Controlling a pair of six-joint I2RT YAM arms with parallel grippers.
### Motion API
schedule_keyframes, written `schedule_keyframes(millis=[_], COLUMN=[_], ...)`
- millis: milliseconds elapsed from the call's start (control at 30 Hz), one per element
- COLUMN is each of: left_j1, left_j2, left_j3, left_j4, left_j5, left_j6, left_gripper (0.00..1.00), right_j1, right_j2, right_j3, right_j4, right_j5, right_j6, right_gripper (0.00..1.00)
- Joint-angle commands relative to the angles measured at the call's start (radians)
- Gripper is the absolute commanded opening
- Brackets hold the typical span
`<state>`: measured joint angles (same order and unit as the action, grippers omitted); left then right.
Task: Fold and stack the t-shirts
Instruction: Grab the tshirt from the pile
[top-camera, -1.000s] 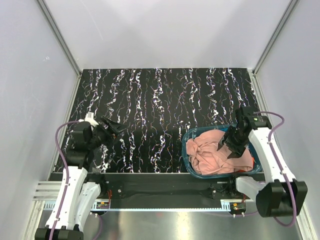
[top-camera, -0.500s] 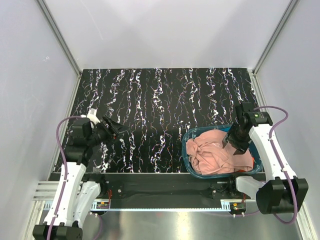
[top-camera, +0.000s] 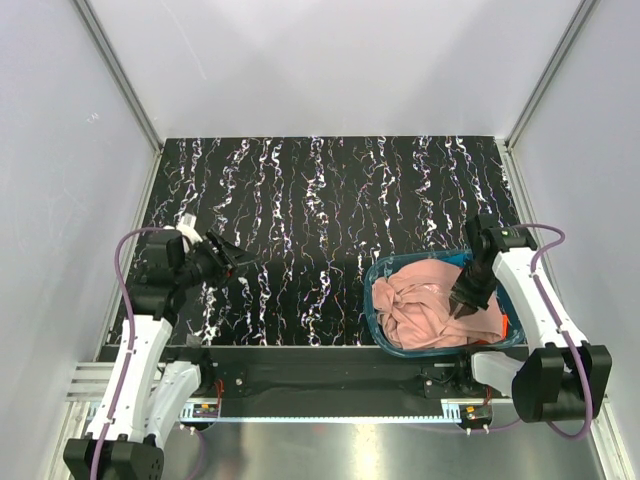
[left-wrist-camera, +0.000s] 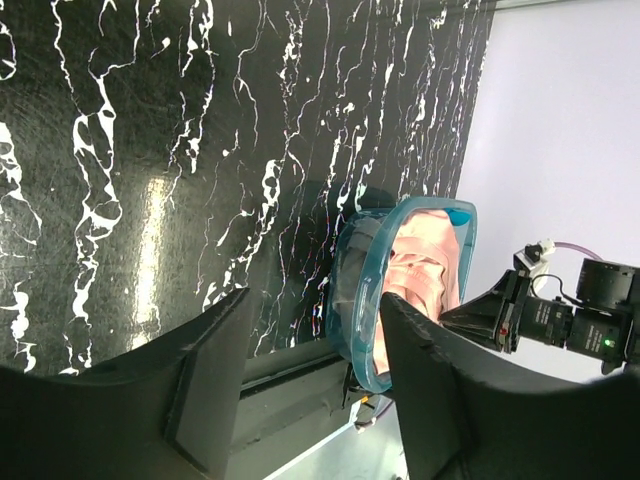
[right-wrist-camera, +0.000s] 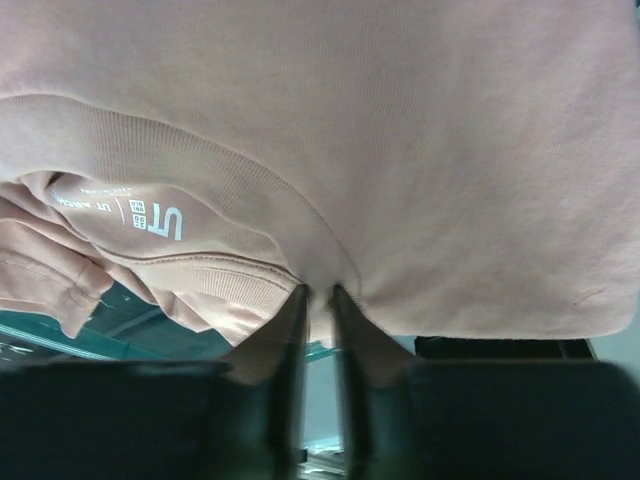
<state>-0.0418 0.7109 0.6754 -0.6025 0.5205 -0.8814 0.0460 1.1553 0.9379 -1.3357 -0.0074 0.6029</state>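
Tub (top-camera: 375, 300): translucent blue plastic, lower right of the top view, sitting on the black marbled counter (top-camera: 330, 200) close to its near edge. Inside you have the pink t-shirt (top-camera: 420, 300), bunched and wrinkled, filling most of the tub and mounding above the rim. There is an orange sliver (top-camera: 505, 322) by the tub's right rim, too small for you to identify. From the left wrist view the tub (left-wrist-camera: 345, 320) appears low and right of centre, with pink cloth (left-wrist-camera: 425, 265) showing over its wall. Right end effector (top-camera: 462, 305): down in the tub's right half, tips in the cloth. In its own wrist view the end effector (right-wrist-camera: 318, 310) is closed to a narrow slit, pinching a fold of the pink t-shirt (right-wrist-camera: 400, 150) just beside the ribbed collar; the printed neck label (right-wrist-camera: 150, 215) sits at the left, and teal tub plastic shows beneath the cloth. Left end effector (top-camera: 235, 262): at the left of the top view, well apart from the tub, above bare counter. Its fingers (left-wrist-camera: 210, 400) are about half open and grip nothing.
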Motion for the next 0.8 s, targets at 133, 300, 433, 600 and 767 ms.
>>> schedule_keyframes(millis=[133,300,433,600,767], left_j1=[0.0,-0.01,-0.023,-0.059,-0.095], left_j2=[0.015,0.028,0.045,0.051,0.044], left_j3=[0.082,0.113,0.138,0.148,0.177], left_j4=[-0.003,0.009,0.024,0.037,-0.017], left_j5=[0.052,0.065,0.091,0.131,0.15], left_j6=[0.045,0.067,0.079,0.084,0.133], left_gripper=[0.56,0.54,0.54,0.53,0.53], right_j1=[0.005,0.005,0.005,0.003,-0.003], right_j2=[0.014,0.02,0.072,0.24,0.448], right_j3=[0.163,0.497,0.847,1.422,1.883], right_j4=[-0.059,-0.144,-0.161,-0.145,0.019], right_j5=[0.046,-0.02,-0.048,0.001,-0.116], right_j6=[-0.017,-0.038,-0.095,-0.126,-0.06], right_gripper=[0.0,0.0,0.0,0.0,0.0])
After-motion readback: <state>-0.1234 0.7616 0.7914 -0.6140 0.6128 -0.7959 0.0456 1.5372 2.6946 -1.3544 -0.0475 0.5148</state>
